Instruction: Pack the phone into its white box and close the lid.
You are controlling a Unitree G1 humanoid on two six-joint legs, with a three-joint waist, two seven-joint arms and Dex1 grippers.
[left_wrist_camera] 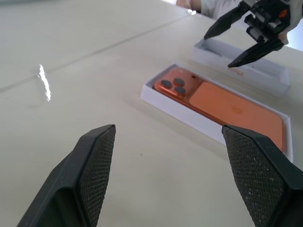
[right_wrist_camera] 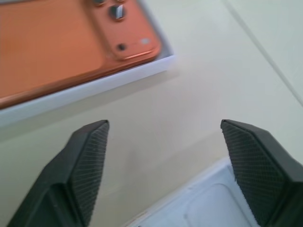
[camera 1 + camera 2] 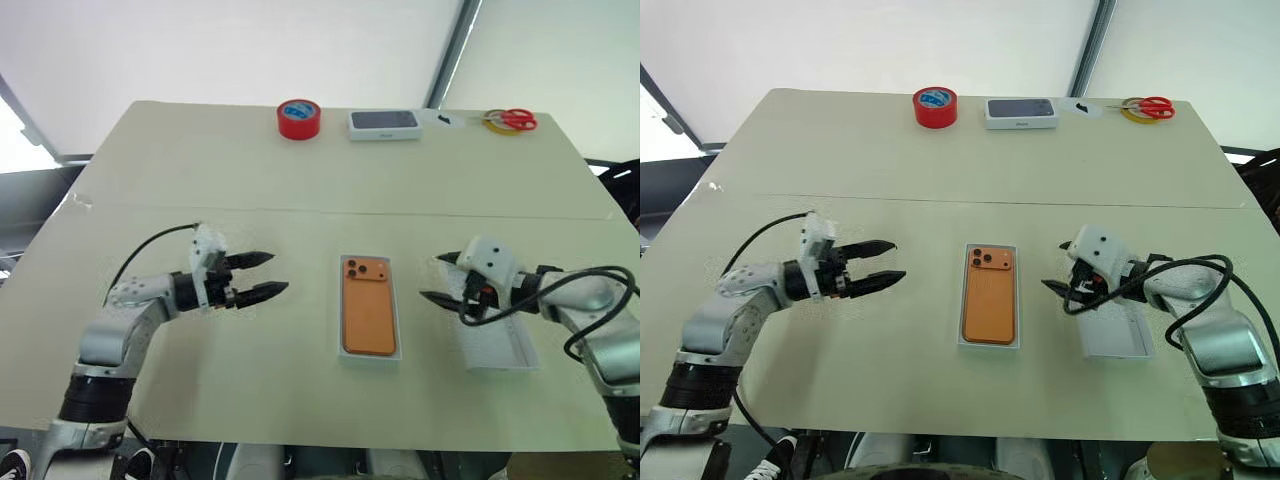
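Phone [image 3: 368, 308] is lying face down inside the white box [image 3: 397, 330], lens cluster toward the far end, so I am judging the first half of the job done. Taking that box as my landmark: my left gripper [image 3: 262, 276] is hovering well to its left above the table [image 3: 300, 190], fingers spread apart and gripping nothing, pointing across at the box. My right gripper [image 3: 438, 279] is hanging just to the box's right, fingers likewise spread wide and empty, its tips angling down toward the box. Under that right gripper, beside the box's right edge, a shallow white shell [image 3: 500, 352] is sitting open side up; I am taking it for the lid, though I cannot tell for certain, since a moulded recess is showing in its floor in my right wrist view. Far beyond the box, along the table's back edge, a red tape roll [image 3: 298, 118], a small dark-topped box [image 3: 384, 124] and scissors [image 3: 512, 120] are lying untouched. Closing the box is what I am still facing: taking up the shell, turning it over and seating it down over the box.
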